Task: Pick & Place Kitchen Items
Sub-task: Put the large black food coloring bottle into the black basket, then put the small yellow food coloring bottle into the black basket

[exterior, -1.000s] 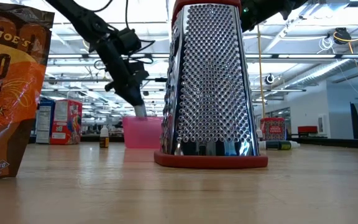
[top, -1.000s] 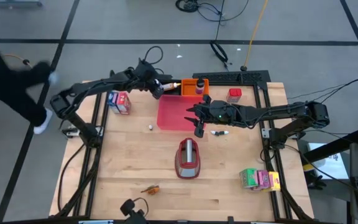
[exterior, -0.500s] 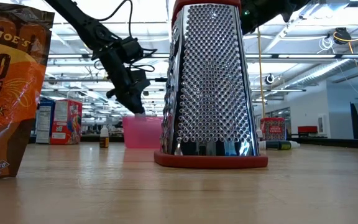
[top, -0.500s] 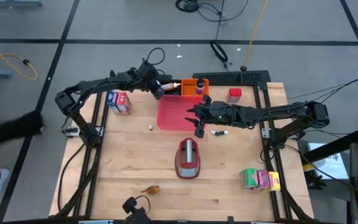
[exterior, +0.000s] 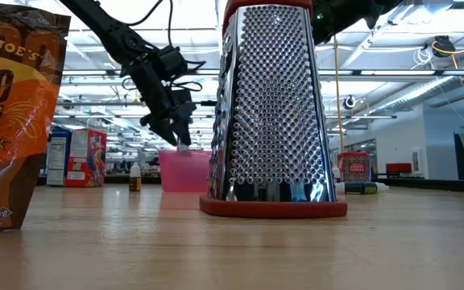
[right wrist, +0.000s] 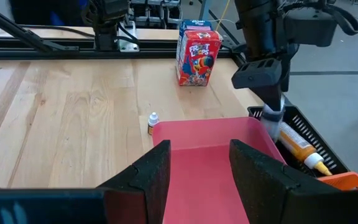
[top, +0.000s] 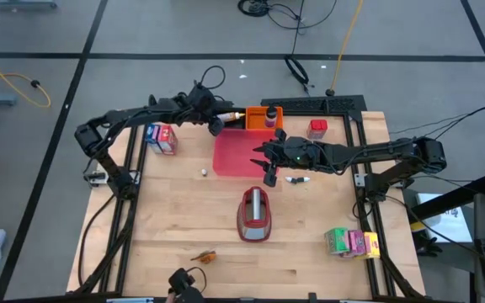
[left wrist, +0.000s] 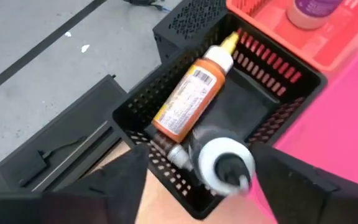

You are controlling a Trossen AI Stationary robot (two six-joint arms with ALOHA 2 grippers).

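White bottle (left wrist: pixel 227 163) between spread fingers, above black basket (left wrist: pixel 166 106).

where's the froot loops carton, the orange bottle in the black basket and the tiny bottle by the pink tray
froot loops carton (right wrist: pixel 197 59), right wrist view, on its front face
orange bottle (left wrist: pixel 188 96), left wrist view, on its label
tiny bottle (right wrist: pixel 153 123), right wrist view, on its body

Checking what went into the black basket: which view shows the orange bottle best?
The left wrist view: the orange bottle lies fully visible in the black basket. Right wrist view shows part; high view a sliver; low view nothing.
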